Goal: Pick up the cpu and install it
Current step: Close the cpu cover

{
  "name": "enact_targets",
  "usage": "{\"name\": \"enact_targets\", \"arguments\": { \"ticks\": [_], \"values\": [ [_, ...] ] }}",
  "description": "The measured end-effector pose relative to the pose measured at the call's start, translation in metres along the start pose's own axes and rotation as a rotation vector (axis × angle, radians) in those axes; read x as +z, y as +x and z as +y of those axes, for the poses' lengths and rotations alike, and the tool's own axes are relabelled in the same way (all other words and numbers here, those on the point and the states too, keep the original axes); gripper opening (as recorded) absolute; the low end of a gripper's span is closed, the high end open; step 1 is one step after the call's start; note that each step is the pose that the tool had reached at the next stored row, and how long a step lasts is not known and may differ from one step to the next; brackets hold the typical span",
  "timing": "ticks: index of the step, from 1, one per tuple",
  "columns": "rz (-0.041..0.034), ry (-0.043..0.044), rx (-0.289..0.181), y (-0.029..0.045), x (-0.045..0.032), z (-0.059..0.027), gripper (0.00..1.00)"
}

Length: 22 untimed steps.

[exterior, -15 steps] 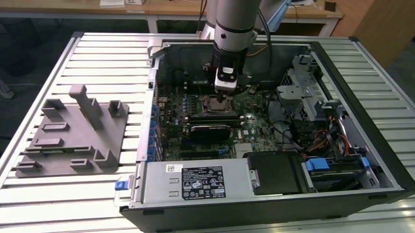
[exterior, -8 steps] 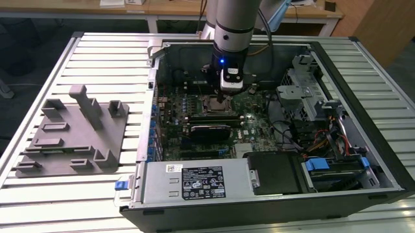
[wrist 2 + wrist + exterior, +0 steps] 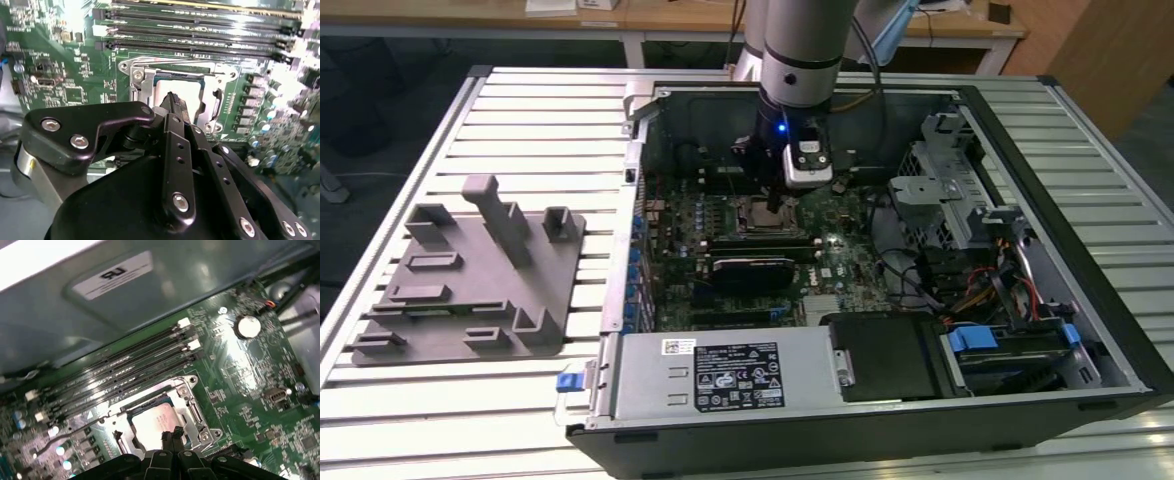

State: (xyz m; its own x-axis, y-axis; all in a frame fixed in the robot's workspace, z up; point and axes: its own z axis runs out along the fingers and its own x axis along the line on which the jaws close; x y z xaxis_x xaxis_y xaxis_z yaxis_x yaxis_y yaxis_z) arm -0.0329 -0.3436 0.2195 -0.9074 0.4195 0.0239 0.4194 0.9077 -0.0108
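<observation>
We log the gripper (image 3: 172, 434) poised over the cpu (image 3: 150, 422), which lies flat in its socket (image 3: 196, 407); jaws clenched on nothing. We judge that any seating push must be light and centred.

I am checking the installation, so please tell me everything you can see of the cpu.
The cpu is a flat square chip with a silvery-grey metal top that reflects the light. In both wrist views it lies level inside the metal socket frame on the green motherboard, beside the memory slots. The gripper hangs over it with its fingers shut; whether they touch it cannot be told.
</observation>
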Motion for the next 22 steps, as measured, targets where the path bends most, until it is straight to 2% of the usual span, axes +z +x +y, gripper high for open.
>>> {"name": "enact_targets", "arguments": {
  "ticks": [22],
  "values": [
    [-0.0045, 0.0100, -0.400, 0.0000, 0.0013, 0.0000, 0.11]
  ]
}}
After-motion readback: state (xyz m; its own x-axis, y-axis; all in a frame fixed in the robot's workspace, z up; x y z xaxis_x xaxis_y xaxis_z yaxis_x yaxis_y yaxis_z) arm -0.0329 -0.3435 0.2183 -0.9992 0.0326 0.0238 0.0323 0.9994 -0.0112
